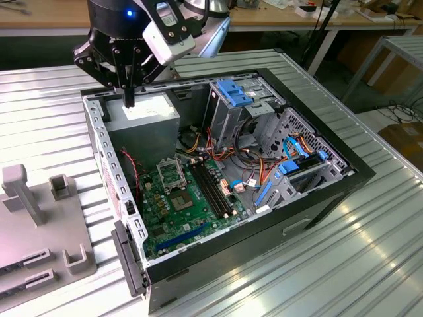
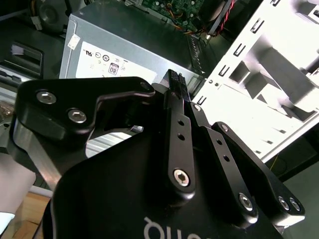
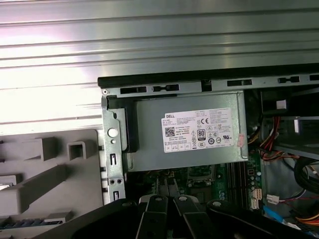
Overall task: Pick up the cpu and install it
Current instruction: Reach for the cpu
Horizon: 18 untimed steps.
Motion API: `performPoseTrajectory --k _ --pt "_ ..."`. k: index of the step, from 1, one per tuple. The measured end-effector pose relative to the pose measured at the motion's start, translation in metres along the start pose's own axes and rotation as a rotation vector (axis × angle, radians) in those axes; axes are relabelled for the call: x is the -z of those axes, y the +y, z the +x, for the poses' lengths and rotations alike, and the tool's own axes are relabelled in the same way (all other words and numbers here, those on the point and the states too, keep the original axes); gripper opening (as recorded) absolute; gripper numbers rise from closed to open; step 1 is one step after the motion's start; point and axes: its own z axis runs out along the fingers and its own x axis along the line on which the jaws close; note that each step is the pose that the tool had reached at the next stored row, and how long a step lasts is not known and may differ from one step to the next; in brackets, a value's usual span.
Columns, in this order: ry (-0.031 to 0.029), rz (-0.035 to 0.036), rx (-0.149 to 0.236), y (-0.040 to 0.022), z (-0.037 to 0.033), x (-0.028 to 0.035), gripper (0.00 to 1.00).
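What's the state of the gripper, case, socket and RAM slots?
gripper: shut, above the power supply
case: on its side, open on top
socket: no cooler on it
RAM slots: empty

black pincer [image 1: 129, 98] with silver screws [image 2: 181, 177] and a blue light [image 1: 129, 12]

The computer case [image 1: 317, 205] is sitting on the tabletop [image 1: 370, 264], the power supply [image 1: 149, 122] and motherboard [image 1: 172, 211] lying inside it, the hand [image 1: 129, 102] hovering above it, the fixture tray [image 1: 39, 224] lying on the exterior view's left.
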Motion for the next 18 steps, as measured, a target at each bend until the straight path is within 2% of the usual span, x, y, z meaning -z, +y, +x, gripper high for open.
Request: performPoseTrajectory --k 18 --pt "0.0 0.0 0.0 -0.0009 0.0111 -0.0002 0.11"
